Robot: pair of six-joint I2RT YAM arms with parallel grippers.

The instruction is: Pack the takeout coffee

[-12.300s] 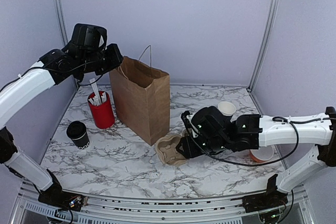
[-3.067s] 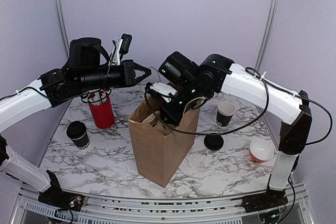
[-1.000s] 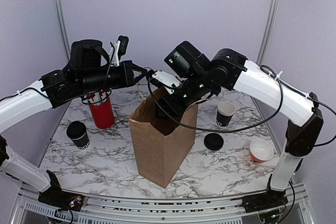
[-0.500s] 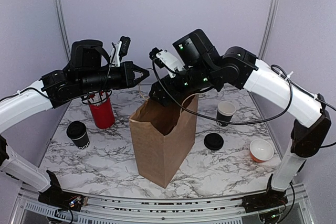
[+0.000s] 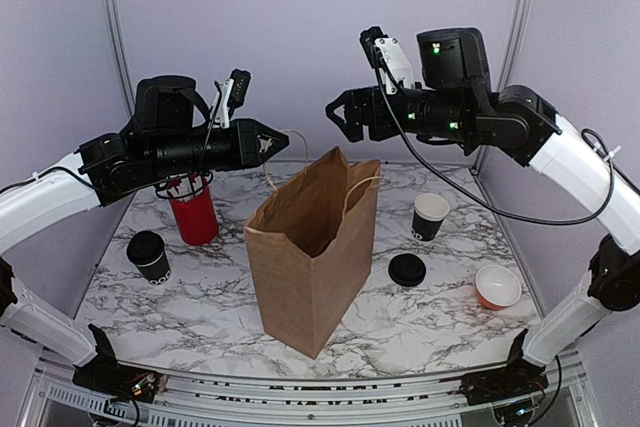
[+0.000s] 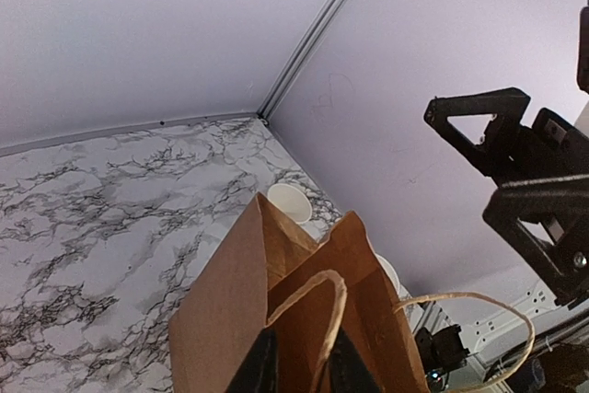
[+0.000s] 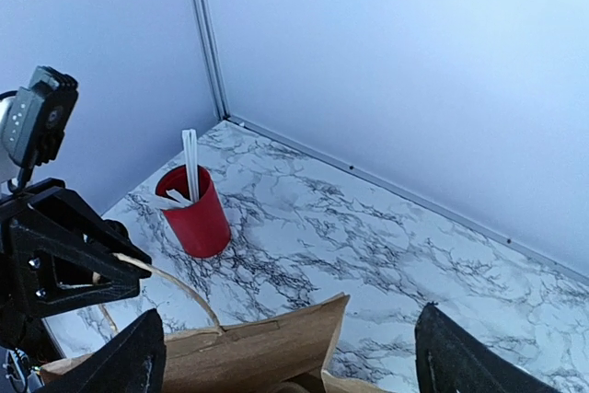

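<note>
The small black lidded paper coffee cup (image 5: pixel 149 255) stands well left of the upright brown paper bag (image 5: pixel 310 247), unpacked. My left gripper (image 5: pixel 275 142) has its fingers narrowly apart with the bag's twine handle (image 6: pixel 322 296) between them, likely steadying its mouth. My right gripper (image 5: pixel 340 119) gapes empty above the bag. A red cup (image 5: pixel 192 212) of stirrers, left of the bag, may crowd my reach.

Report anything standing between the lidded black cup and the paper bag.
Nothing visible does: bare tabletop lies between the lidded black cup and the open, upright paper bag. The red holder stands just behind that line.
</note>
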